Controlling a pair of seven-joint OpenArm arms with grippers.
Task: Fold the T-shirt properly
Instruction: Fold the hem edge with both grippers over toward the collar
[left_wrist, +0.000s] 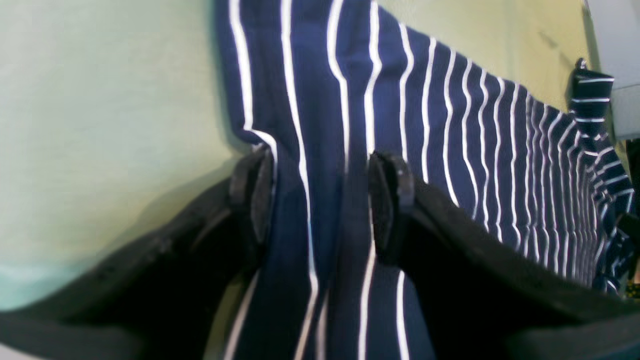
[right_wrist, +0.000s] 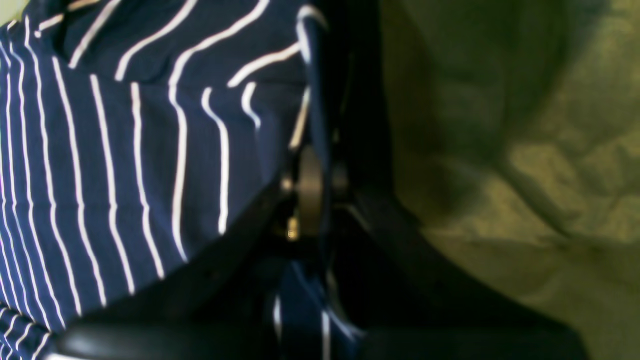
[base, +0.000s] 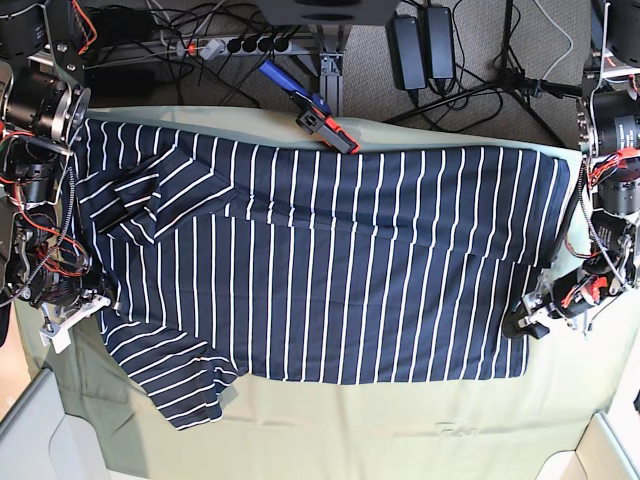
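Note:
The navy T-shirt (base: 330, 270) with thin white stripes lies spread flat on the olive-green cloth (base: 400, 420), neck end at the left, hem at the right. My left gripper (base: 528, 322) sits at the hem edge. In the left wrist view its black fingers (left_wrist: 392, 200) stand open on either side of the shirt's edge. My right gripper (base: 85, 300) is at the shirt's left edge. In the right wrist view the gripper (right_wrist: 312, 150) is closed on striped fabric (right_wrist: 100, 150); its fingertips are dark and blurred.
A red and blue hand tool (base: 320, 120) lies at the table's far edge, touching the shirt's top edge. A power strip and cables (base: 230, 45) run behind. Grey bin corners (base: 40, 440) stand at the front left and front right (base: 600, 450).

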